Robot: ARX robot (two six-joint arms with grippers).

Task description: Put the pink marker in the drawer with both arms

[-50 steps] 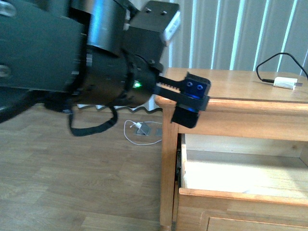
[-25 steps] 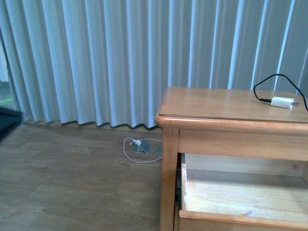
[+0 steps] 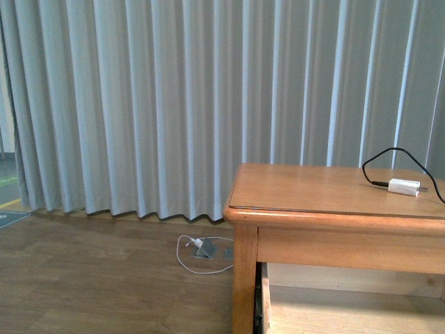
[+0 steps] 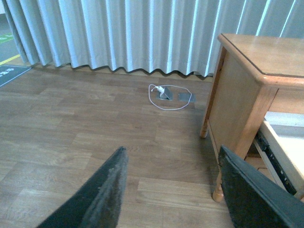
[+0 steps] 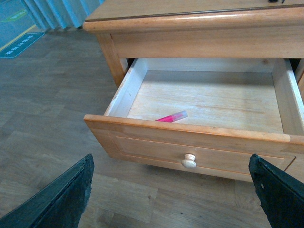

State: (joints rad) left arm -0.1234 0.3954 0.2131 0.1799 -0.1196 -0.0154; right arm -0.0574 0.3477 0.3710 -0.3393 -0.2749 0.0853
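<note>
Inspecting the one open drawer (image 5: 121,90), you find one pink marker (image 5: 171,117): magenta barrel, pale end, lying flat near its front wall. One knob (image 5: 189,162). Your left claw (image 4: 172,151) and right claw (image 5: 171,161) both gape, empty.

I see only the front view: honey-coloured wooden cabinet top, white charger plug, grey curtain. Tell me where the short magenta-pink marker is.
Observer: The right wrist view shows the short magenta-pink marker lying inside the open pale-wood drawer, close behind its front panel.
Operator: Report the right gripper.
Observer: The right gripper is open, flat black fingers spread wide before the drawer front, holding nothing.
Operator: Now the left one.
Observer: The left gripper is open and empty, over the wooden floor beside the honey-coloured cabinet.
</note>
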